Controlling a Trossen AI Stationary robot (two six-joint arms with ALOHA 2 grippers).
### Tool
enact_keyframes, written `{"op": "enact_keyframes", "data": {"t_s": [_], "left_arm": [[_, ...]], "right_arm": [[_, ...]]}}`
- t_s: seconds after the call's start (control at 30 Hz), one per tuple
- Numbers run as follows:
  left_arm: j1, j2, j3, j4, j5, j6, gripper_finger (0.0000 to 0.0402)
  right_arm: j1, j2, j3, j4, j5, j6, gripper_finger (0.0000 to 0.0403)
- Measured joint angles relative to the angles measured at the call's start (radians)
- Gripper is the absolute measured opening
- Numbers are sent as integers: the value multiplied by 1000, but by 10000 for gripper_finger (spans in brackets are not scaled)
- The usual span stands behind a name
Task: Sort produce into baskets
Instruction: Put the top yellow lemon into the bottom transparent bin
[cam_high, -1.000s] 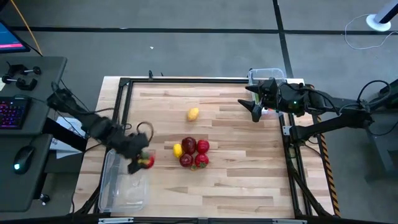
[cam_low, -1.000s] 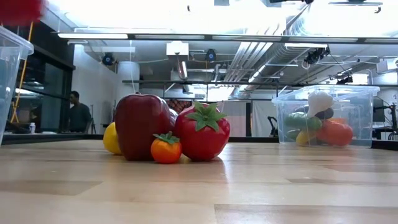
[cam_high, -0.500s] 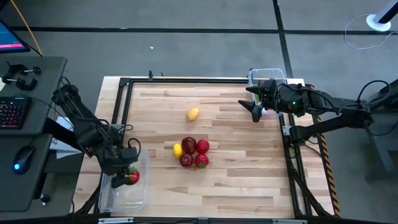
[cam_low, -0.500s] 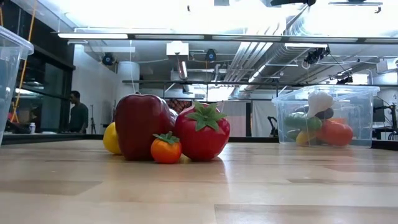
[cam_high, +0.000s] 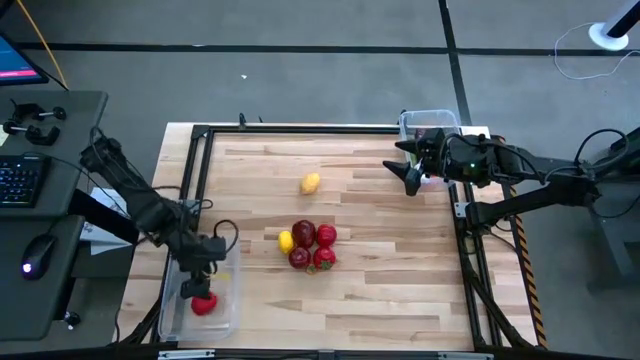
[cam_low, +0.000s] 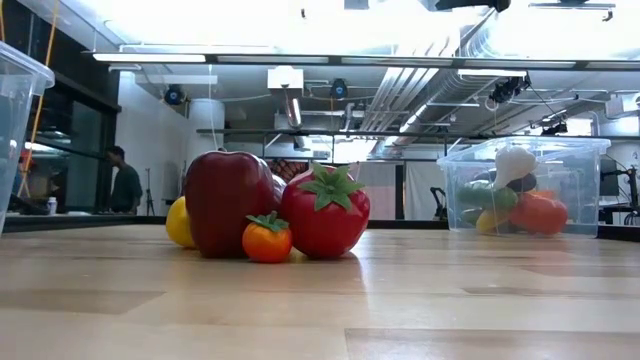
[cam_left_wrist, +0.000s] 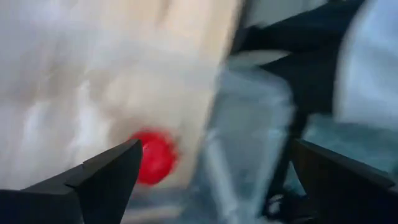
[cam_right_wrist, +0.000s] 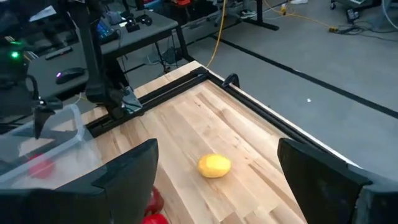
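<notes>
Red toy fruit (cam_high: 204, 304) has dropped from left end effector (cam_high: 203, 274), now wide, into clear rectangular plastic bin (cam_high: 226, 318). Right end effector (cam_high: 409, 176) open, waiting. Seven pieces remain beside bin on desk (cam_high: 380, 280).

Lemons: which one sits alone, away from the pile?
The lemon toward the table's far side, nearest the right gripper; the other lemon touches the red fruit cluster.

The worktop (cam_high: 380, 250) is pale wood planking with a smooth, faintly sheened finish, framed in black metal. Both bins (cam_low: 585, 160) are clear glossy plastic. The apple (cam_low: 225, 200) and big strawberry (cam_low: 330, 215) look like shiny moulded plastic.
</notes>
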Motion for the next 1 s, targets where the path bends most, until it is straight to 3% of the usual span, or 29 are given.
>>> {"op": "enact_keyframes", "data": {"t_s": [0.23,0.43,0.63,0.8,1.0], "left_arm": [[267,-21,28,330,-11,212,393],[538,95,182,286,-80,678,393],[824,364,235,243,-93,1065,393],[1015,593,237,254,-114,1109,393],[1128,754,237,302,-111,1024,393]], "right_arm": [[0,0,0,76,-11,0,323],[-1,1,0,142,-11,-1,323],[-1,2,0,145,-10,8,323],[-1,2,0,144,-2,8,323],[-1,2,0,130,36,6,323]]}}
